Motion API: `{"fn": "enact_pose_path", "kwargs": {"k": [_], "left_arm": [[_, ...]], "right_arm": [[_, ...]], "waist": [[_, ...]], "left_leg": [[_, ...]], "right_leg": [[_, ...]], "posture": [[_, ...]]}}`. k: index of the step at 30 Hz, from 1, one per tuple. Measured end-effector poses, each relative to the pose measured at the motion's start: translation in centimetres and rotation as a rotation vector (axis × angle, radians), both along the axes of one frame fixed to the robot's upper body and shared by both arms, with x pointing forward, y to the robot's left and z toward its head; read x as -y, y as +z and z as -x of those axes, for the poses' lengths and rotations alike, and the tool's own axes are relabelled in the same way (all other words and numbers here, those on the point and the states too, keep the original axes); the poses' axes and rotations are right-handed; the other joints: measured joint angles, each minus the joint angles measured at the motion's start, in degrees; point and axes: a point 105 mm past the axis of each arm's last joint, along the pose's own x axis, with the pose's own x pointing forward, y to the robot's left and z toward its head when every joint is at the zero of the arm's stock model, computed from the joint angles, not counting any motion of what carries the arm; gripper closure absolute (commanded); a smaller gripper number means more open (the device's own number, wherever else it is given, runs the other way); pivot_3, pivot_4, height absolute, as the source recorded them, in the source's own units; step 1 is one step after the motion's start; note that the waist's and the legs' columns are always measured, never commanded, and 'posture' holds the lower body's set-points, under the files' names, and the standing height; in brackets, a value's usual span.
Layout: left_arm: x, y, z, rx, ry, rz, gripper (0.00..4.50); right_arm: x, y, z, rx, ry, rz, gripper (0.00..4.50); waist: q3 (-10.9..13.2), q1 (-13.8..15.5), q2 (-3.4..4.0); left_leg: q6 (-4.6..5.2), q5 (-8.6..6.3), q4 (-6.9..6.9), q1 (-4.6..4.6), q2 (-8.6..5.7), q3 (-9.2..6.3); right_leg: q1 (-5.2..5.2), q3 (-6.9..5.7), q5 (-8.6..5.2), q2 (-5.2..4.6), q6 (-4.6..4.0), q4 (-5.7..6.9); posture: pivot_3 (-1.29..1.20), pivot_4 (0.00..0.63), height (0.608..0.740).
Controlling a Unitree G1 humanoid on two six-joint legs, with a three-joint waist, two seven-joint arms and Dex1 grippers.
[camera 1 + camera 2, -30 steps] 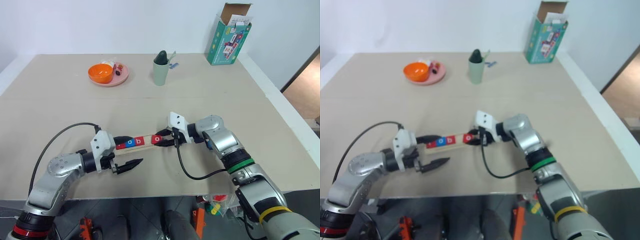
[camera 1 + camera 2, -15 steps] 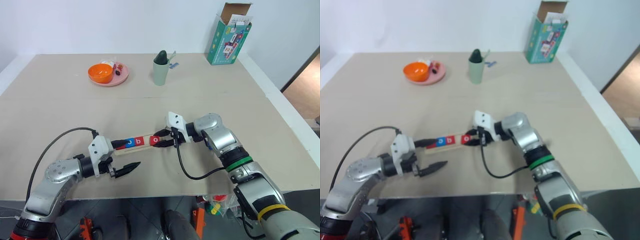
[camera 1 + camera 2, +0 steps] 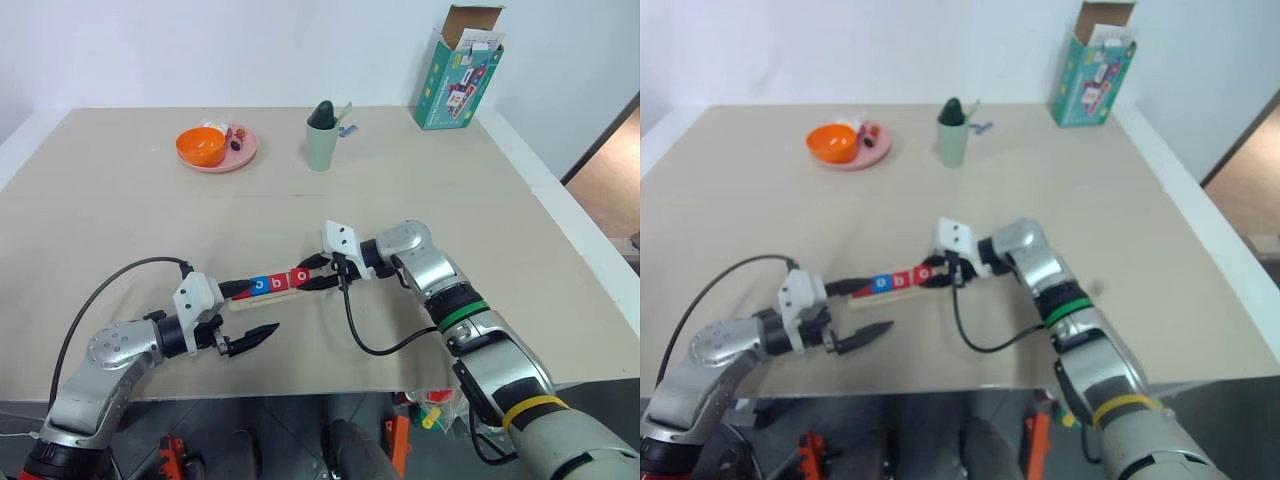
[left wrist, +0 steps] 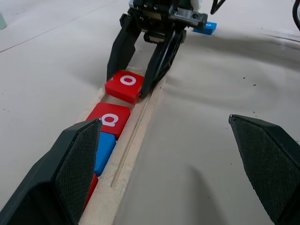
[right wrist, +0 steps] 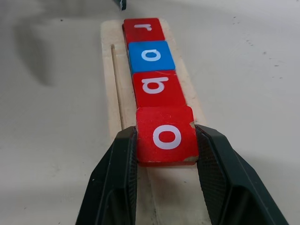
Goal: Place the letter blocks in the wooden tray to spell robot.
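Right gripper (image 5: 166, 140) clamped on a red "o" tile (image 5: 165, 134) — one finger on each side edge, tile seated over the tray (image 5: 111, 93) at the end nearest the pincer. Straight ahead of those fingers, in a row in the groove: red "b" tile (image 5: 157, 88) a small gap ahead of the held tile, then blue "o" tile (image 5: 150, 56), then red "r" tile (image 5: 143, 29) at the far end. Bare pale wood under and behind the held tile, between the fingers.

Left gripper (image 3: 243, 315) spread wide, gripping nothing — one finger (image 4: 77, 168) lying over the tray's "r" end, whether touching the tiles not clear, the other finger (image 4: 267, 168) well off to the side over bare table (image 3: 120, 220). Opposite pincer facing it along the tray, tips toward each other with the row between.

Blue tile (image 4: 205, 28) flat on the table just behind the right gripper, apart from the tray; letter not readable.

Far beyond both pincers, across the table: pink plate (image 3: 240, 155) with orange bowl (image 3: 201, 146), green cup (image 3: 320, 145), green box (image 3: 456, 82) near the far corner.
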Motion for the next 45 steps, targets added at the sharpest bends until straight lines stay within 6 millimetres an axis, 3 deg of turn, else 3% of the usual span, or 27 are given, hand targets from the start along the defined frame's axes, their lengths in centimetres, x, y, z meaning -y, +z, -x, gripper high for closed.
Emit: {"fn": "enact_pose_path", "kwargs": {"k": [30, 31, 37, 38, 45], "left_arm": [[-0.1, -0.4, 0.2, -0.017, 0.017, -0.001, 0.00], [-0.1, -0.4, 0.2, -0.017, 0.019, 0.000, 0.00], [-0.1, -0.4, 0.2, -0.017, 0.021, -0.001, 0.00], [-0.1, -0.4, 0.2, -0.017, 0.020, -0.001, 0.00], [-0.1, -0.4, 0.2, -0.017, 0.020, -0.002, 0.00]], "right_arm": [[-0.5, 0.0, -0.6, 0.029, 0.047, 0.029, 3.31], [-0.5, 0.0, -0.6, 0.027, 0.047, 0.030, 2.25], [-0.5, 0.1, -0.9, 0.018, 0.029, 0.020, 0.24], [-0.5, 0.1, -0.9, 0.020, 0.030, 0.018, 0.07], [-0.6, 0.3, -1.1, 0.019, 0.013, 0.000, 0.07]], "waist": [[0.0, 0.0, 0.00], [0.0, 0.0, 0.00], [0.0, 0.0, 0.00], [0.0, 0.0, 0.00], [0.0, 0.0, 0.00]], "left_leg": [[0.00, 0.00, 0.00, 0.02, 0.01, 0.00], [0.00, 0.00, 0.00, 0.02, 0.01, 0.00], [0.00, 0.00, 0.00, 0.02, 0.01, 0.00], [0.00, 0.00, 0.00, 0.03, 0.01, 0.00], [-0.01, 0.01, 0.00, 0.03, 0.01, -0.01]], "right_leg": [[0.01, 0.00, 0.05, 0.01, -0.09, 0.00], [0.01, 0.00, 0.05, 0.01, -0.09, 0.00], [0.01, 0.00, 0.05, 0.01, -0.09, 0.00], [0.01, 0.00, 0.05, 0.01, -0.09, 0.00], [0.01, -0.01, 0.05, 0.01, -0.09, 0.00]], "posture": [[0.00, 0.150, 0.740], [0.00, 0.150, 0.740], [0.00, 0.150, 0.740], [0.00, 0.150, 0.740], [0.00, 0.150, 0.740]]}}
